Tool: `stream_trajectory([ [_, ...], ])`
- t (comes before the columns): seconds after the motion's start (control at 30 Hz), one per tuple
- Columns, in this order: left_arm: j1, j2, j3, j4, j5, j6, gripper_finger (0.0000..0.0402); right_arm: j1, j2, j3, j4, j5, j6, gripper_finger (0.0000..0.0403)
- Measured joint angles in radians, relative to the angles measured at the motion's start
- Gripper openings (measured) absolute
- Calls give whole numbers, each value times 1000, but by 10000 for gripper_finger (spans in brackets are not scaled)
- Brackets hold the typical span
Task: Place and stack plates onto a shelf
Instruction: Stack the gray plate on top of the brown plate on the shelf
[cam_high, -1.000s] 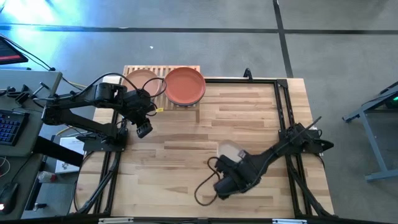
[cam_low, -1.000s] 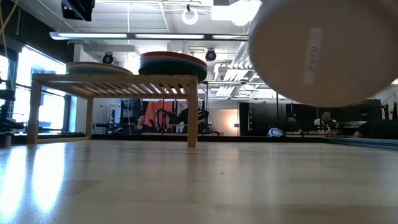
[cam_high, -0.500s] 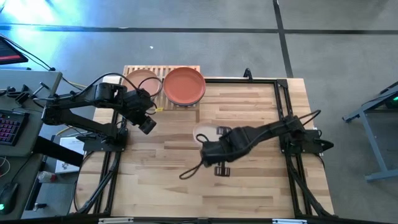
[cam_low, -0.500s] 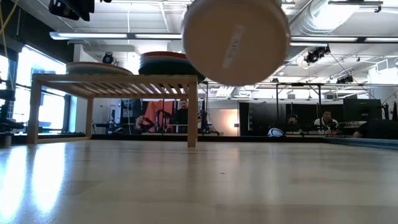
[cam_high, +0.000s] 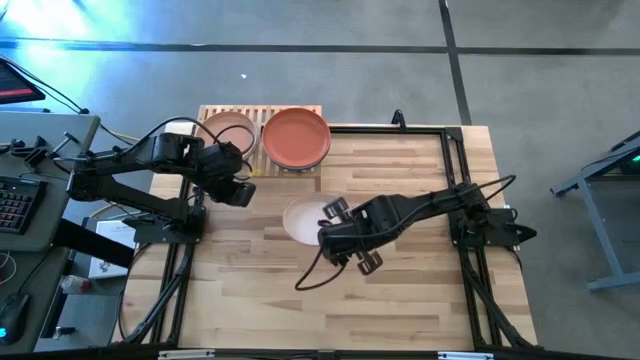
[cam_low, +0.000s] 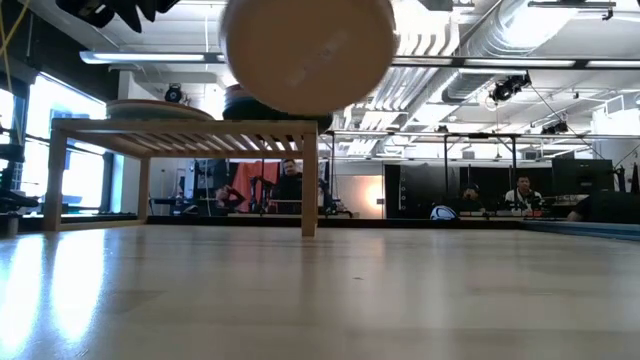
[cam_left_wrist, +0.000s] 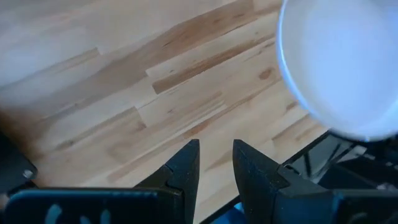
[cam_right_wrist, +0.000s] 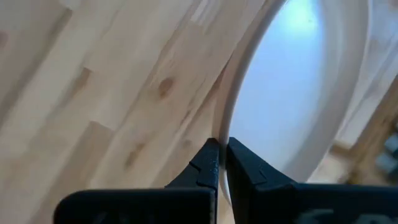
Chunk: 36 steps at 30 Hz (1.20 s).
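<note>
Grey floor surrounds the wooden worktop (cam_high: 400, 200) in the high view. Shelf (cam_high: 258, 115) sits at the far left corner, carrying a peach plate (cam_high: 226, 131) on its left half and a red-topped stack (cam_high: 297, 137) on its right. Right pincer (cam_high: 328, 222) is near mid-worktop, carrying a beige plate (cam_high: 302, 219) by its right edge. From that pincer the shelf lies farther away and to the left. Left pincer (cam_high: 240, 192) hangs just in front of the shelf, nearer to it than the right one, holding nothing.

Low view, level across the worktop: beige plate (cam_low: 308, 52) is airborne, underside facing the camera, overlapping the shelf's right end. Shelf (cam_low: 180, 135) stands beyond it; the stack on its right half is partly hidden behind the carried plate. People sit in the room behind.

Left wrist view: left pincer (cam_left_wrist: 215, 163), fingers slightly parted with nothing between them, over bare wood. Beige plate (cam_left_wrist: 342, 65) shows farther off.

Right wrist view: right pincer (cam_right_wrist: 221, 155) pinches the rim of the beige plate (cam_right_wrist: 292, 87), fingers pressed on either side of the edge.

Judgement: right arm is mid-carry; remaining travel runs far and left, onto one of the shelf's piles.
</note>
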Motion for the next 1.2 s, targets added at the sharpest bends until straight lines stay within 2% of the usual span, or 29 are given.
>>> stream_trajectory([
  [0.27,0,0,0,5,0,-109,86,-1,0,0,96,22,-301,0],
  [0.6,0,32,0,9,8,-210,86,-3,0,0,186,15,-492,0],
  [0.93,-41,99,0,143,12,-175,86,-36,0,0,202,12,-510,0],
  [1.2,-46,133,0,138,12,-191,86,-41,0,0,201,22,-510,0],
])
